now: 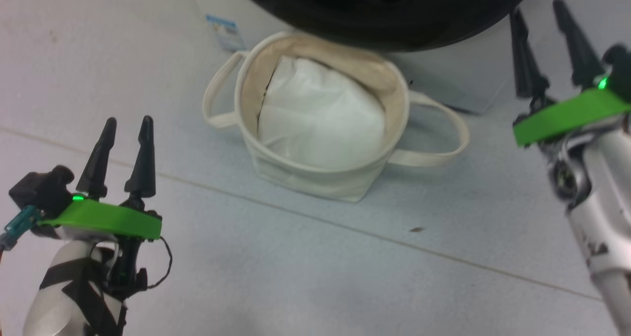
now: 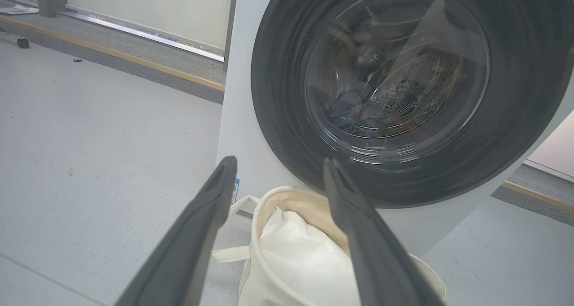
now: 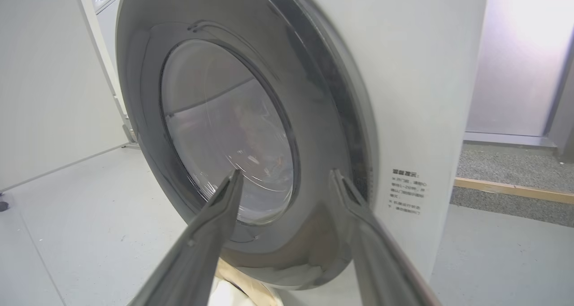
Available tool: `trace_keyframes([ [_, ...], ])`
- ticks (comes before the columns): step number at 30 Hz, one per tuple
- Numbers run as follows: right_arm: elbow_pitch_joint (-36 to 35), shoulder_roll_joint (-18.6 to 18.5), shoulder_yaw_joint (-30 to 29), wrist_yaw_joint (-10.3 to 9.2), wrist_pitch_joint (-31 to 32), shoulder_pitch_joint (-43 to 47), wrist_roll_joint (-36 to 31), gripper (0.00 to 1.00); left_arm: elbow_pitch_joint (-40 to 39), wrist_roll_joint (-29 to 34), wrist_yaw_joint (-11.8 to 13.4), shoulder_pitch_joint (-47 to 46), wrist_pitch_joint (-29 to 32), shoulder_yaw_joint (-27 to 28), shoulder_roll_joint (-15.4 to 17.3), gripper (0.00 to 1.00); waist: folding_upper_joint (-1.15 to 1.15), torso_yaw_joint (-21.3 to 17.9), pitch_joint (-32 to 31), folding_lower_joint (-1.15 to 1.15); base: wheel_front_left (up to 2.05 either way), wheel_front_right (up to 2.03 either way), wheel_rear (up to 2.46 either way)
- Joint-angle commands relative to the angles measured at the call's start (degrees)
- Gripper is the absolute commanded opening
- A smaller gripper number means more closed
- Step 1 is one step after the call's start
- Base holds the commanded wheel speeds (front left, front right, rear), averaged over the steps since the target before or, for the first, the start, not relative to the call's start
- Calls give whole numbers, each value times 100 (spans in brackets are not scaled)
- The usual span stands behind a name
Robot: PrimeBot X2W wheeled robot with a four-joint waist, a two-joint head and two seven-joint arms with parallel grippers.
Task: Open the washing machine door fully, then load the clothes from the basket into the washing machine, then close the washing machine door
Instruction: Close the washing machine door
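Observation:
The cream canvas basket stands on the floor just under the washing machine door. Plain white padding shows inside it. The black-rimmed door lies against the front of the white washing machine. Behind its glass, bluish clothes lie in the drum. My left gripper is open and empty, low and left of the basket, and points at the door. My right gripper is open and empty, right of the basket, its fingers close to the door's lower rim.
A blue sticker sits near the machine's base. A printed label is on the machine's right side. Grey floor spreads to the left and front. A raised ledge with a wooden edge runs along the wall behind the machine.

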Motion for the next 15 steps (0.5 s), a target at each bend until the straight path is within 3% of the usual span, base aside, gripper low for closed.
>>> trace_keyframes([
  [1, -210, 134, -52, -1, -25, 332, 27, 100, -56, 26, -34, -12, -34, 240, 286, 100, 0, -284, -403, 1, 0, 0, 0],
  [8, -435, 389, -465, -1, -25, 1364, -20, 100, 191, -57, -34, 218, -34, 201, 361, 100, 0, -709, -1084, 1, 0, 0, 0],
  [15, -588, 427, -901, -1, -25, 2184, -193, 100, 289, -588, -34, 493, -34, -101, 542, 100, 0, -1001, -1531, 1, 0, 0, 0],
])
